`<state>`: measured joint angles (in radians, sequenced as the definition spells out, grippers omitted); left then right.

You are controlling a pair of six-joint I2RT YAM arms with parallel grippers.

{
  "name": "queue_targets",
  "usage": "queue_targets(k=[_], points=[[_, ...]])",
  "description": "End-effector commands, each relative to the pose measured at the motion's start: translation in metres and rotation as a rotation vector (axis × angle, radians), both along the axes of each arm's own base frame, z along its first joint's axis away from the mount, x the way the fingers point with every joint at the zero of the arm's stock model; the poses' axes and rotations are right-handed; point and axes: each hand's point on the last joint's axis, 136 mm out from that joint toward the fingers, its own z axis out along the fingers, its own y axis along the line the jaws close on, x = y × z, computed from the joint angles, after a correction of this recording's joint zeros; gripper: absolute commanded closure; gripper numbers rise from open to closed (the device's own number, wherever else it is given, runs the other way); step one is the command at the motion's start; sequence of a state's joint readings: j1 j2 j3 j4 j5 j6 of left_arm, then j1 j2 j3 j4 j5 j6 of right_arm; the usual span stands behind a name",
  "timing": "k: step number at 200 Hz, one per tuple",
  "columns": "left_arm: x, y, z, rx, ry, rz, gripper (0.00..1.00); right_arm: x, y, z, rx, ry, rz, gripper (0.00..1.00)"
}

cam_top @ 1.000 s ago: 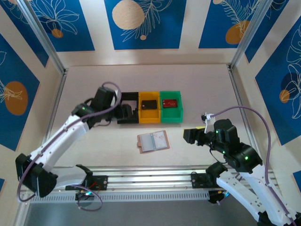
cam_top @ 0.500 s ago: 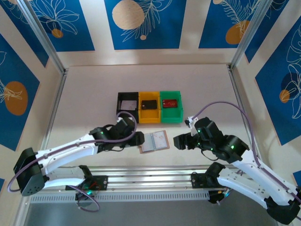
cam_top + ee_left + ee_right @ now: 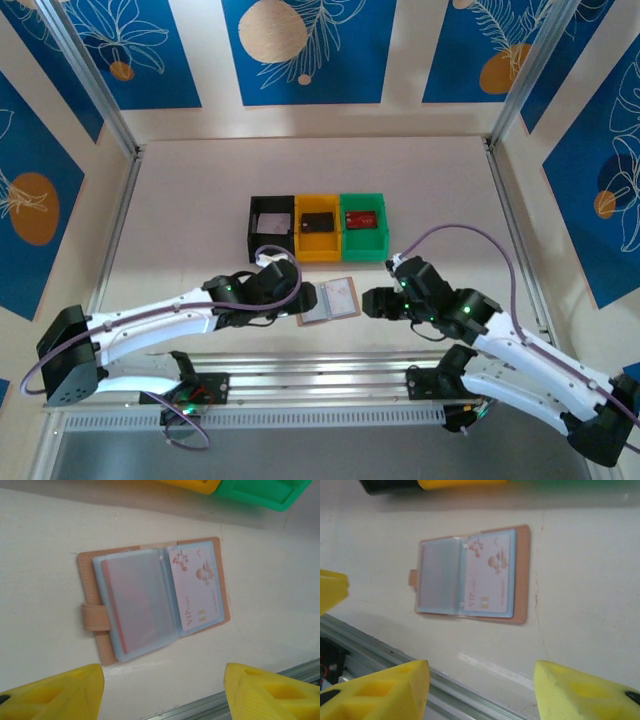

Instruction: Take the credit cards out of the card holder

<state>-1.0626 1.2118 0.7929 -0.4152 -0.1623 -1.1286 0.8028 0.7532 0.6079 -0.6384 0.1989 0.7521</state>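
The card holder [image 3: 135,605] is tan-brown, its pocket panels pale grey-blue; the pale pink card [image 3: 196,590] in one pocket bears a reddish blossom motif; beyond stand a black bin [image 3: 252,228], a yellow bin [image 3: 318,253] and a green bin [image 3: 362,253]; the green bin holds a red card [image 3: 362,218].

- Desk [image 3: 430,180]: pale cream, matt, flat top. The right wrist view shows a faint hairline crack [image 3: 537,592] in the surface.
- Back wall [image 3: 405,60]: cream board with blue panels [image 3: 340,60] printed with white leaf outlines and tan or orange discs.
- Left wall [image 3: 40,150], right wall [image 3: 600,130]: same cream board, same blue prints.
- Left post [image 3: 92,85], right post [image 3: 535,70]: bare aluminium, one at each back corner.
- Rail [image 3: 320,385]: ribbed aluminium, along the desk's near edge.
- Light: even, soft, weak shadows.
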Motion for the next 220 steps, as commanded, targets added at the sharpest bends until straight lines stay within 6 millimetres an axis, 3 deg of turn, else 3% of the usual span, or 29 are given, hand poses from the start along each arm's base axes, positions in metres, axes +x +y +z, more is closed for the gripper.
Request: queue_targets(k=[1,54,74,116,220], points=[[0.009,-0.014,-0.005,-0.066,-0.017,0.039,0.35,0.012,0.012,0.006,0.072,-0.012,-0.021,0.47],[0.019,-0.044,-0.035,-0.106,0.022,0.054,0.36,0.030,0.014,-0.010,0.120,0.037,-0.061,0.57],[0.026,-0.053,-0.041,-0.120,0.022,0.072,0.37,0.035,0.016,-0.019,0.127,0.062,-0.073,0.66],[0.038,-0.066,-0.049,-0.123,0.019,0.100,0.41,0.047,0.021,-0.030,0.116,0.087,-0.073,0.70],[0.051,-0.057,-0.068,-0.106,0.015,0.179,0.46,0.069,0.040,-0.061,0.103,0.169,-0.068,0.80]])
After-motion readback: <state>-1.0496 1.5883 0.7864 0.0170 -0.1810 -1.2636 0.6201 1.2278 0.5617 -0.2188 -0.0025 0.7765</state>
